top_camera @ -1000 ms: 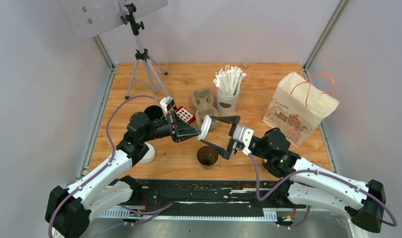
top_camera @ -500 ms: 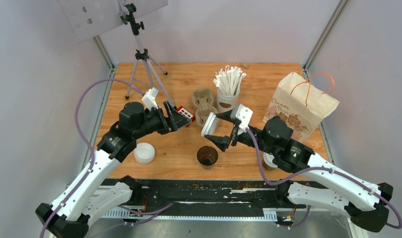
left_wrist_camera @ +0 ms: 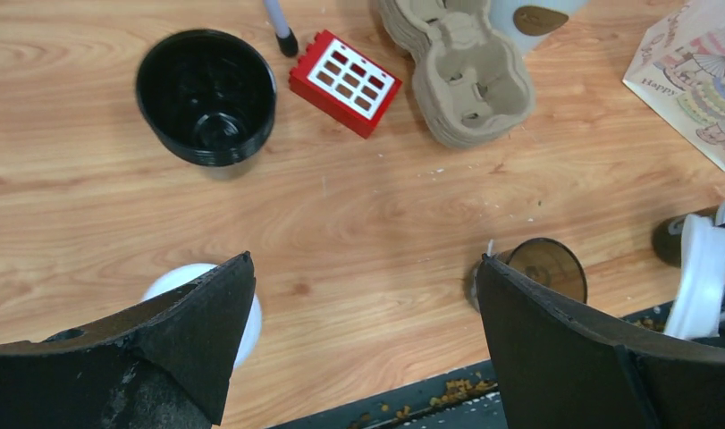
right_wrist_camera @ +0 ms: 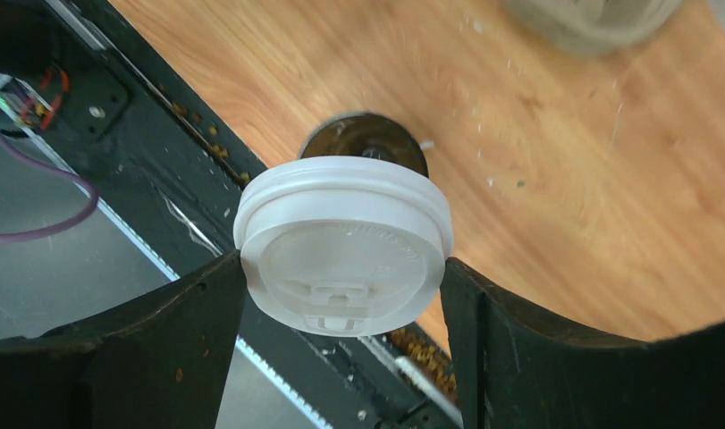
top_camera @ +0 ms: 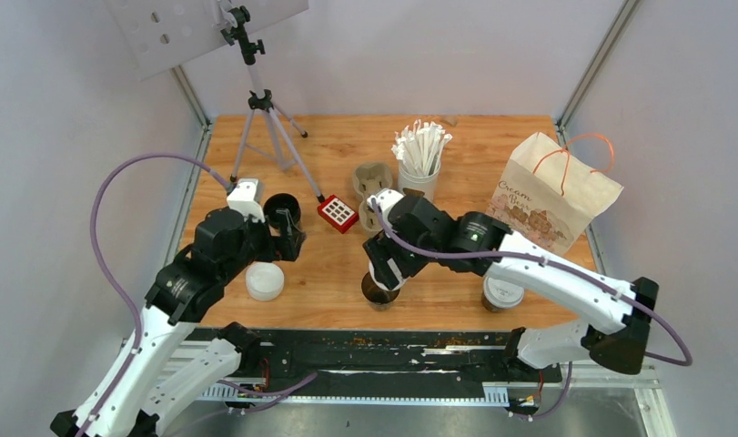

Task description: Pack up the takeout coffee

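Note:
An open dark brown cup (top_camera: 380,288) stands near the table's front edge, without a lid. My right gripper (top_camera: 384,266) hovers just above it, shut on a flat white lid (right_wrist_camera: 343,243) held by its rim between both fingers. In the right wrist view the cup's mouth (right_wrist_camera: 367,147) shows just beyond the lid. A second brown cup with a white lid (top_camera: 503,293) stands at the front right. My left gripper (top_camera: 290,235) is open and empty, over bare wood left of the open cup (left_wrist_camera: 542,268).
A black empty cup (left_wrist_camera: 206,96), a red block (left_wrist_camera: 345,70) and a beige pulp tray (left_wrist_camera: 470,76) lie behind. A loose white lid (top_camera: 265,280) rests at front left. A white cup of wrapped sticks (top_camera: 419,159), a paper bag (top_camera: 551,196) and a tripod (top_camera: 260,100) stand further back.
The left gripper opened, let go of the white lid and drew back to the left. The right gripper closed on the lid and carried it down over the open brown cup.

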You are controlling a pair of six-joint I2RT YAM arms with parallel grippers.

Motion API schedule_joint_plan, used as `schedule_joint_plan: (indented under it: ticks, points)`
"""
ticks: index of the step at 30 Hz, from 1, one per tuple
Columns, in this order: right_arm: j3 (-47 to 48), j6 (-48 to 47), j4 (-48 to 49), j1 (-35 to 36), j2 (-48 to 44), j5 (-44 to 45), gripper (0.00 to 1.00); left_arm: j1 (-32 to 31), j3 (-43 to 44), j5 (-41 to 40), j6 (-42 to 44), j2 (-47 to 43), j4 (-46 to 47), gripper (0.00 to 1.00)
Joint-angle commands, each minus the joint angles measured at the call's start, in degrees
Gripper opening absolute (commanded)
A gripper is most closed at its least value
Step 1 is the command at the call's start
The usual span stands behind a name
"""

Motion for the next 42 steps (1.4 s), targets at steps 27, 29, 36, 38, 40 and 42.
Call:
schedule_joint_plan:
  ticks: [27,29,36,38,40,42]
  points:
    - [15.76,2.78,-16.94,-0.85,26.75,-5.95,0.82,0.31,-1.19,-6.05,5.14,-10.18,0.27,1.00]
    - [15.44,2.17,-16.91,-1.03,27.42,-6.31,0.82,0.29,-1.06,-6.02,5.27,-10.03,0.14,1.00]
    - [16.49,1.51,-17.52,-1.30,29.46,-5.45,0.83,0.31,-1.22,-5.87,5.50,-10.07,-0.10,1.00]
    - [17.07,1.20,-17.50,-1.29,30.09,-5.29,0.83,0.34,-1.49,-5.72,5.46,-10.09,-0.03,1.00]
    - [17.58,0.98,-17.63,-1.33,30.62,-5.25,0.84,0.29,-1.63,-5.53,5.28,-10.09,0.10,1.00]
    - [17.92,0.78,-17.78,-1.37,31.04,-5.18,0.84,0.29,-1.78,-5.36,5.30,-10.14,0.22,1.00]
